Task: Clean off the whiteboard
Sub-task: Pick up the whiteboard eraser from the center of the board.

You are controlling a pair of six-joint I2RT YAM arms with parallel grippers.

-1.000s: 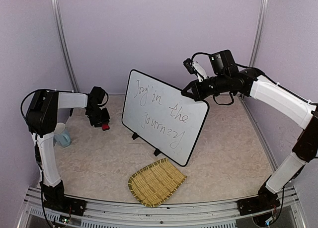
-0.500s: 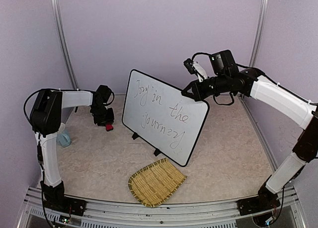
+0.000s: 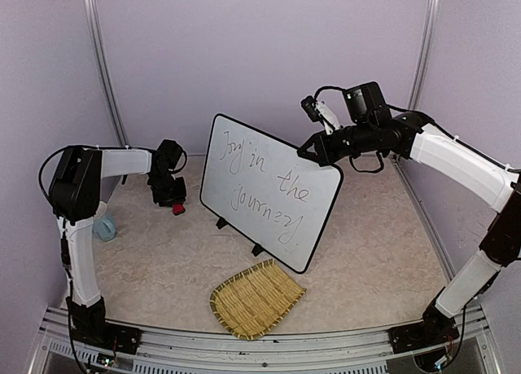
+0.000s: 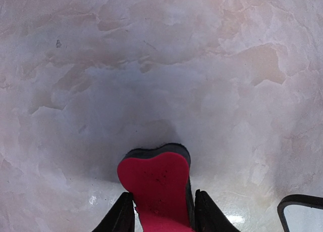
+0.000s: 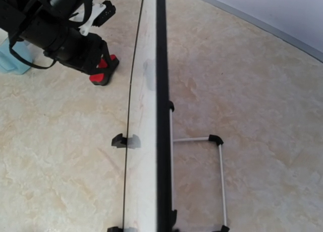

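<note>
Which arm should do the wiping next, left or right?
Left. The left arm has the red eraser between its open jaws, just left of the whiteboard, whose writing is intact. The right arm has its jaws shut on the board's top edge, steadying it.

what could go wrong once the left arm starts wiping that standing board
1. The whiteboard stands only on small feet and a thin wire stand. If the right gripper clamped at its top corner slips, a wipe may tip or slide it.
2. If the left gripper holds the red eraser by one end, pressing on the board might twist it loose.
</note>
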